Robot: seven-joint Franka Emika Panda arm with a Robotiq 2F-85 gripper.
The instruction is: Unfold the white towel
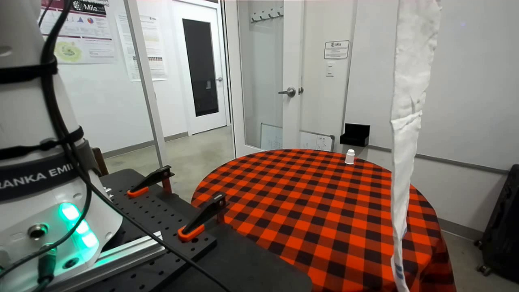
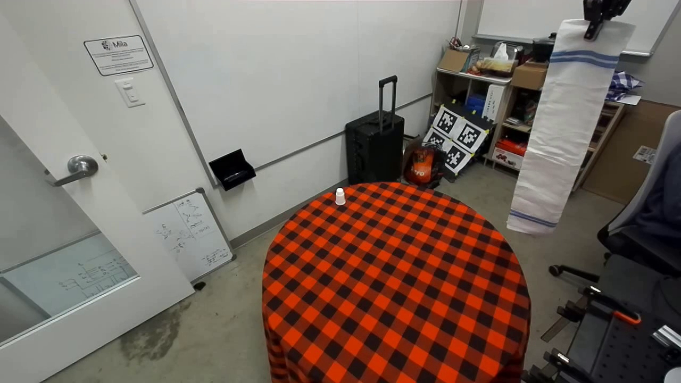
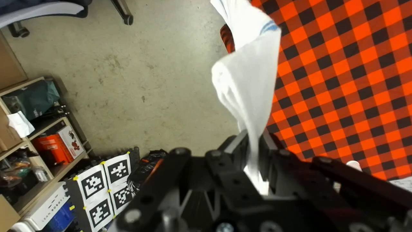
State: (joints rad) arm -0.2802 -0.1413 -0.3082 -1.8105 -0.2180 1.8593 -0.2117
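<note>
The white towel with blue stripes hangs as a long narrow folded strip in both exterior views (image 1: 411, 81) (image 2: 564, 122). My gripper (image 2: 594, 29) is shut on its top edge, high in the air. The gripper is out of frame in an exterior view where only the hanging strip shows. In the wrist view the towel (image 3: 254, 77) is pinched between the fingertips (image 3: 252, 145) and hangs away, curled, beside the table's edge. The towel's lower end hangs free beside the round table with a red and black checkered cloth (image 2: 399, 276).
A small white bottle (image 2: 340, 197) stands near the table's far edge. Black clamps (image 1: 202, 217) sit on the robot's mounting plate beside the table. A chair (image 2: 649, 213), a shelf (image 2: 511, 106) and a black case (image 2: 375, 149) stand around the table.
</note>
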